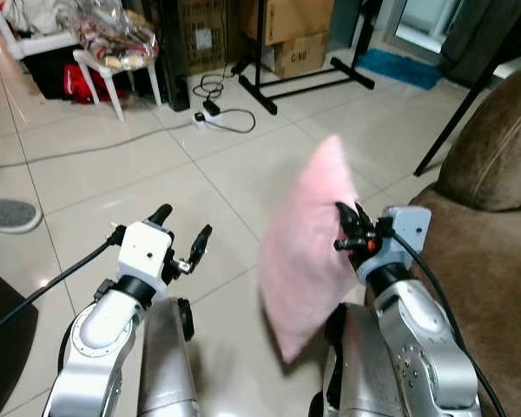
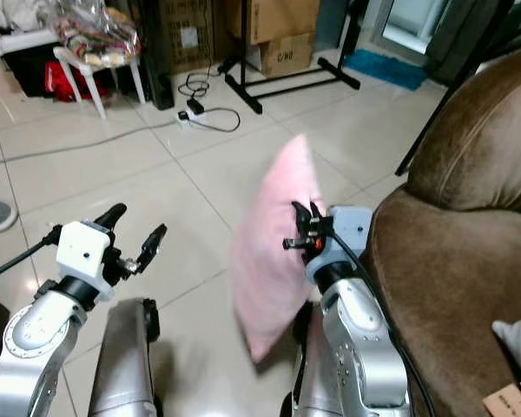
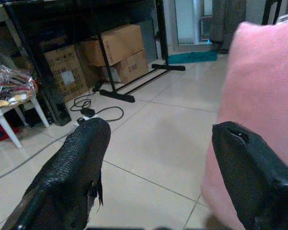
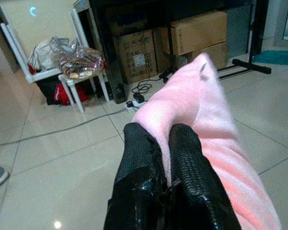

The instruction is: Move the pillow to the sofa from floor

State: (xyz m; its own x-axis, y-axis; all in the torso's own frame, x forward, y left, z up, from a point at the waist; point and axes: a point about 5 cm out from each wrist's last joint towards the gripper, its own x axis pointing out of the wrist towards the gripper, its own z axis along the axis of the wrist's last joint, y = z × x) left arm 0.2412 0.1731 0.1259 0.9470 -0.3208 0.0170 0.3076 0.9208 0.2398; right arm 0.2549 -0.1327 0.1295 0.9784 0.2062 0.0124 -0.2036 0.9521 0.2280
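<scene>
Two grippers up: our right gripper (image 1: 347, 228) is clamped on the pink pillow's (image 1: 306, 248) edge, holding it off the tiled floor (image 1: 139, 174) just beside the brown sofa (image 2: 469, 261), while our left gripper (image 1: 182, 233) hangs spread, apart from the pillow.

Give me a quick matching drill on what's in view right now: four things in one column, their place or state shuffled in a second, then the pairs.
Things:
1. pillow
2. left gripper
3. sofa
4. power strip

States:
A. brown, on the robot's right
B. open, holding nothing
C. on the floor tiles, cable attached
D. pink, pinched off the floor by the right gripper

Pairs: 1-D, 2-B, 3-A, 4-C
</scene>
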